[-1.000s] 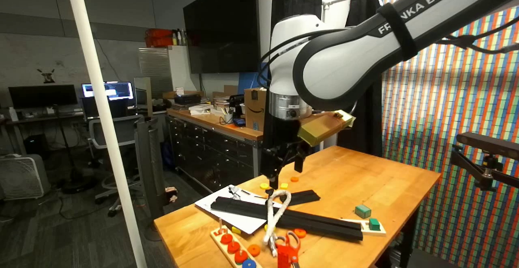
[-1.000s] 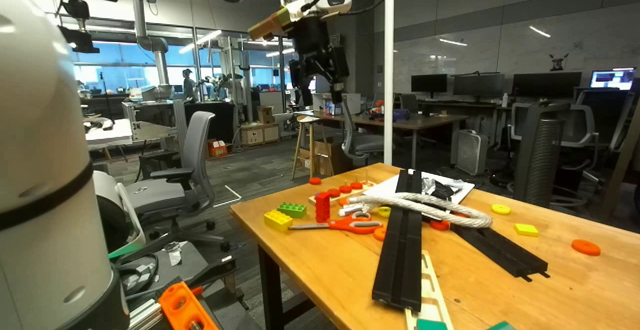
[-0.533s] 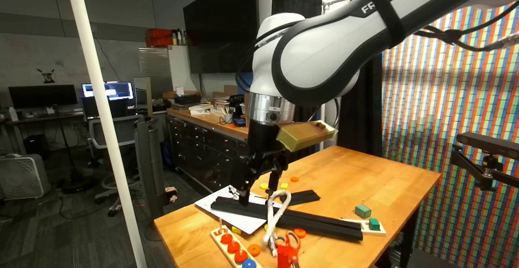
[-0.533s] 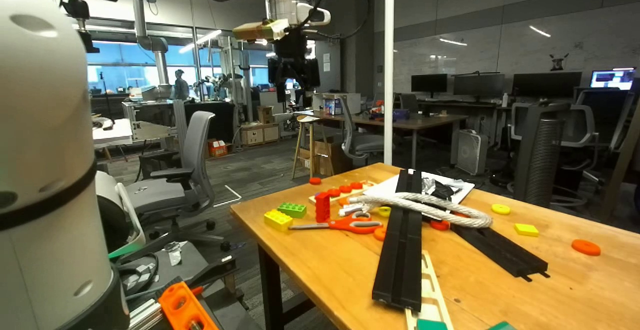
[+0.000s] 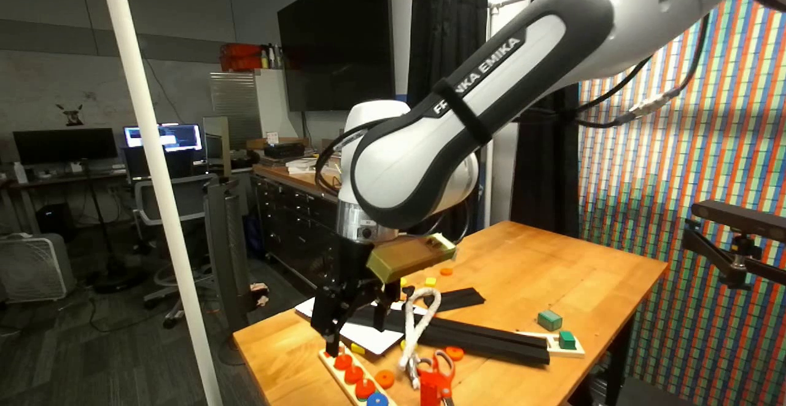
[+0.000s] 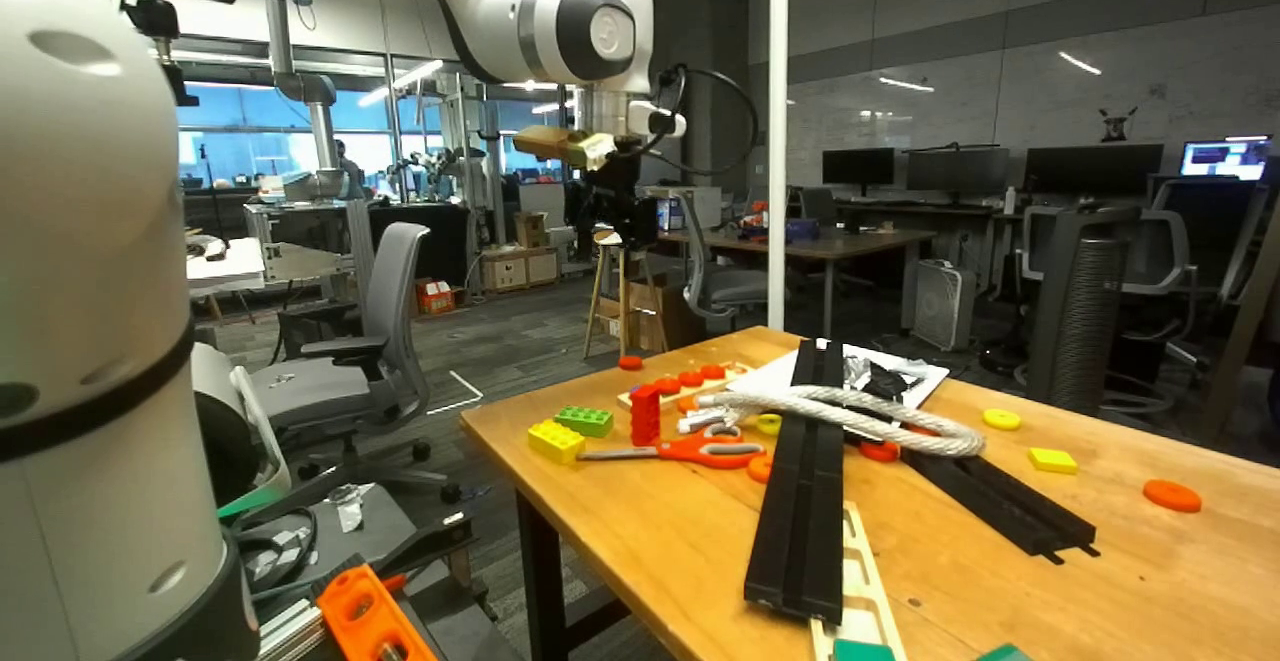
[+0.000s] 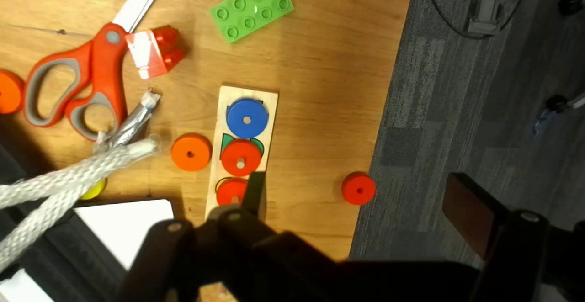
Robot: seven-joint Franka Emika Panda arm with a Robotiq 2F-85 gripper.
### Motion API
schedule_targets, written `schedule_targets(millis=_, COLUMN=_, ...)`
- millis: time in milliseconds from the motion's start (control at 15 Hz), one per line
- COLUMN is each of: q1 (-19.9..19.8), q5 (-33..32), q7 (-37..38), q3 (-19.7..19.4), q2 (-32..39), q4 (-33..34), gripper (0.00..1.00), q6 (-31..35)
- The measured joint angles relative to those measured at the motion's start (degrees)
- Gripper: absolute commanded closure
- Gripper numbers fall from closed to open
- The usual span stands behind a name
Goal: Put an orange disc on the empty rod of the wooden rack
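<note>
Now, jaws: spread wide, grasping nothing; hanging clear above the bench [image 7: 315, 55], in the wrist view with one fingertip [image 7: 255, 194] across the wooden rack [image 7: 244, 92] and the opposite one out past the bench edge.
Orange disc [image 7: 192, 145]: lying flat on the bench, just beside the rack's long side, not yet on a rod.
Red disc [image 7: 357, 183]: lying near the bench edge, framed between the jaws in the wrist view; likely being lined up for a pick, if counted as orange.
Empty rod [image 6: 733, 351]: faintly visible in an exterior view, past the row of threaded discs [image 6: 690, 379], at the rack's far end.
Fingertips: best kept off the rack and its rods on the way down; centre on the disc's hole, lower straight, then pinch the rim lightly.
Bench edge: risky for the red disc, probably easy to push onto the floor [image 7: 411, 101]; close evenly from both sides.
Gap beside the rack: awkward if going for the orange disc instead; turn the jaws to grip along the free sides.
Disc hole: keep level, lift above the rod tops, check alignment in both exterior views, let go only once partly down the rod.
</note>
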Motion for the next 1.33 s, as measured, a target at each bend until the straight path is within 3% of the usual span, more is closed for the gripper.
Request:
schedule_targets(millis=667, q1=0.5, q5=0.0, q7=0.1, q3=-0.1, q2=19.9, q4=16.5, gripper=0.00, q6=-0.6)
schedule_targets(millis=1333, q1=6.1, q5=-2.2, q7=3.7, q3=-2.1, q2=29.9, q4=25.2, gripper=0.00, q6=-2.5)
